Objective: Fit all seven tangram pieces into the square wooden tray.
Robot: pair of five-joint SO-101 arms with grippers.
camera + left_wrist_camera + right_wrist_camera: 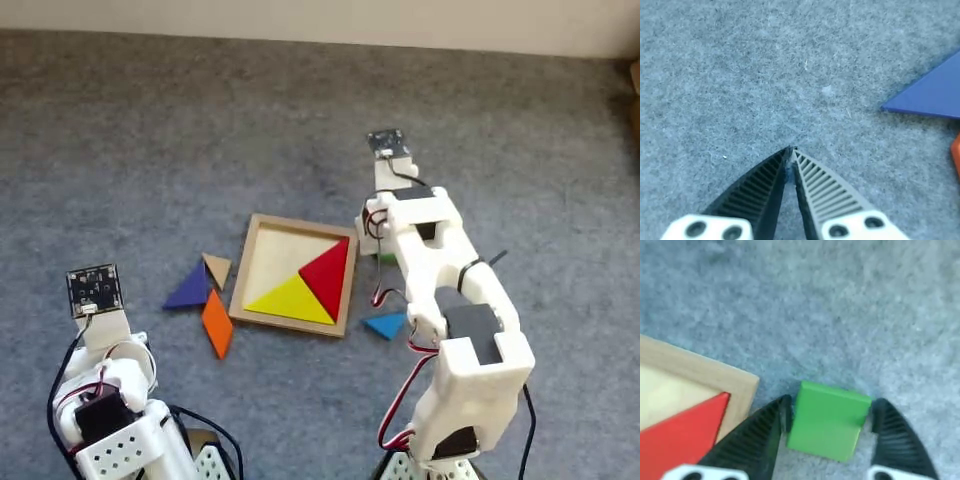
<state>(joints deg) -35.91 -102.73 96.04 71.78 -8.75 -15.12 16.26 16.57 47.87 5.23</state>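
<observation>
A: The right jaws, how do they stand?

B: Spread wide and down at the table, one on each side of the green piece. One jaw touches its edge and the other sits just beside it; I wouldn't call that a firm hold yet. The piece lies flat, just outside the wooden tray, on the side toward the table's right edge.

A: And the left jaws?

B: Closed tip to tip on nothing, over bare table toward the near left corner. The dark blue triangle is close ahead.

A: What could go wrong?

B: The jaw nearest the tray has little room. In closing it may catch the rim and shove the tray, unsettling the red triangle and yellow triangle seated inside. The piece looks thin too, so a shallow pinch could let it tip or slip on the lift.

A: Which view tells you what?

B: The right wrist view gives the jaws astride the green piece. In the high view the arm lies over it, with a sliver of green peeking out. The high view lays out the rest: the tan triangle, the orange piece and the dark blue one toward the left edge, and the light blue triangle toward the near edge.
</observation>
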